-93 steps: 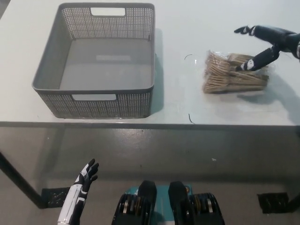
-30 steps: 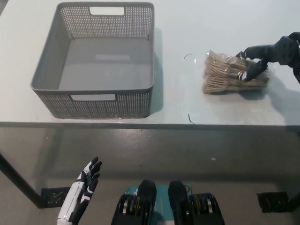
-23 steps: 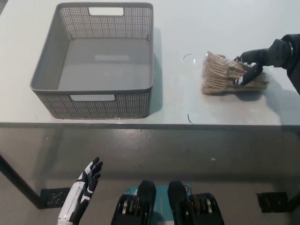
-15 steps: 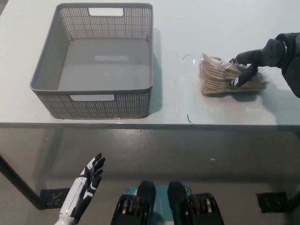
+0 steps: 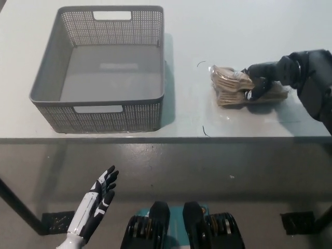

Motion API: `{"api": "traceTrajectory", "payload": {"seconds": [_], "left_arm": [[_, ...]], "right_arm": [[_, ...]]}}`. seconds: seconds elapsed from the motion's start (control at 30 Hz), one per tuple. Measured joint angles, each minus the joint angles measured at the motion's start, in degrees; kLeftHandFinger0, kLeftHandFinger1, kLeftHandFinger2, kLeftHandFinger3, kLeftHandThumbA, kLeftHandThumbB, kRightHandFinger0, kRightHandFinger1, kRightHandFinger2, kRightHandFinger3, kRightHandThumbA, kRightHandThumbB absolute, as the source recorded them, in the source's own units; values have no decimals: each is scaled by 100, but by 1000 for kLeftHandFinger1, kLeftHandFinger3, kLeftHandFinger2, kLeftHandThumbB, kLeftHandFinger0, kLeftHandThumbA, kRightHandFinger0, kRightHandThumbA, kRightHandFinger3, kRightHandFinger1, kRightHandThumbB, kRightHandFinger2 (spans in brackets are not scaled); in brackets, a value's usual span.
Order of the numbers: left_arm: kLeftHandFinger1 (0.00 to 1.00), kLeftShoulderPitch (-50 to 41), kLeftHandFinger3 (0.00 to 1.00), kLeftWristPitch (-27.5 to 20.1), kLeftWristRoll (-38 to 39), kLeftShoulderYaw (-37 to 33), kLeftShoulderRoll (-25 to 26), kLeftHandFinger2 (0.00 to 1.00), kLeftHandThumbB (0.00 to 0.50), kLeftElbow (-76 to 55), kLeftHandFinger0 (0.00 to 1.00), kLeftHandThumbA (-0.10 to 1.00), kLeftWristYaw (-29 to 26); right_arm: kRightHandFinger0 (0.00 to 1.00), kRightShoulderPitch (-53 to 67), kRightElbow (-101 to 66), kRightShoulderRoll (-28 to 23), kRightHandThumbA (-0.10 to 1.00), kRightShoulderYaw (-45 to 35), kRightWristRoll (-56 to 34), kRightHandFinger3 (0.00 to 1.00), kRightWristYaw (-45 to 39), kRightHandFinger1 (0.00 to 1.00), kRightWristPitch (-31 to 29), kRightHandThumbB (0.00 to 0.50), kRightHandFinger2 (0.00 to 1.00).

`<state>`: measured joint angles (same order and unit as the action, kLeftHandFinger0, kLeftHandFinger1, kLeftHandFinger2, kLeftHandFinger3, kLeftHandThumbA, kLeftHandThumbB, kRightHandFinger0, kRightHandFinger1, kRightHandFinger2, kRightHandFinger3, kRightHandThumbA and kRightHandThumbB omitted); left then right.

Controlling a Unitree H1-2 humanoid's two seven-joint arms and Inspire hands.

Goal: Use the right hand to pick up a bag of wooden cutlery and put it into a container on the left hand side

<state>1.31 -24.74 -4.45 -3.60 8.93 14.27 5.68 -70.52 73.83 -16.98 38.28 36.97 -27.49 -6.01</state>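
A clear bag of wooden cutlery (image 5: 231,86) lies on the white table (image 5: 207,41), right of centre. My black right hand (image 5: 264,78) comes in from the right and is closed around the bag's right half, fingers over its top and thumb at its front edge. The bag still touches the table. The grey mesh basket (image 5: 98,111) stands at the left of the table, with nothing inside it. My white left hand (image 5: 96,205) rests below the table edge at the lower left, fingers spread, holding nothing.
The table's front edge (image 5: 171,139) runs across the middle of the picture, with dark floor below it. A strip of bare table lies between the basket and the bag. Two small dark marks (image 5: 204,129) sit on the table, one of them near the front edge.
My right hand has dropped onto the bag, closed on it and drawn it a little to the left. The camera shifted slightly, so the whole picture moved. The left hand rose a little.
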Motion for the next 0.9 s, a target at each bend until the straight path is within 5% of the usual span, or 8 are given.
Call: {"api": "traceTrajectory", "payload": {"seconds": [0.07, 0.2, 0.37, 0.57, 0.67, 0.73, 0.77, 0.9], "left_arm": [[1000, -1, 1000, 2, 0, 0, -1, 1000, 389, 8, 1000, 919, 0], [1000, -1, 1000, 3, 0, 4, 0, 1000, 387, 17, 1000, 912, 0], [1000, 43, 1000, 2, 1, 9, 1, 1000, 402, 33, 1000, 915, 0], [1000, 144, 1000, 0, 4, 34, 3, 1000, 392, 44, 1000, 905, -1], [1000, 146, 1000, -1, 8, 40, 3, 1000, 396, 47, 1000, 906, -1], [1000, 140, 1000, -1, 10, 42, 2, 1000, 393, 53, 1000, 910, -1], [1000, 137, 1000, -1, 10, 45, 2, 1000, 388, 53, 1000, 909, -2], [1000, 121, 1000, -1, 11, 58, 2, 1000, 388, 65, 1000, 903, -3]], "right_arm": [[64, 53, -2, 8, -100, 0, 17, 697, 305, 419, -12, 185, 821], [53, 157, 10, 34, -100, -9, 28, 1000, 948, 596, -57, 140, 954], [181, 278, 149, 81, -100, -134, 11, 908, 1685, 662, -228, 167, 960], [291, 426, 443, 102, -100, -717, -206, 1000, 2395, 757, -525, 94, 1000], [30, 445, 515, 102, -100, -945, -285, 698, 2559, 423, -604, 118, 762], [0, 445, 564, 101, -100, -1162, -393, 751, 2657, 409, -637, 135, 806], [0, 444, 583, 101, -100, -1298, -470, 897, 2686, 411, -651, 136, 874], [0, 446, 624, 102, -100, -1952, -777, 898, 2701, 412, -664, 134, 838]]}}
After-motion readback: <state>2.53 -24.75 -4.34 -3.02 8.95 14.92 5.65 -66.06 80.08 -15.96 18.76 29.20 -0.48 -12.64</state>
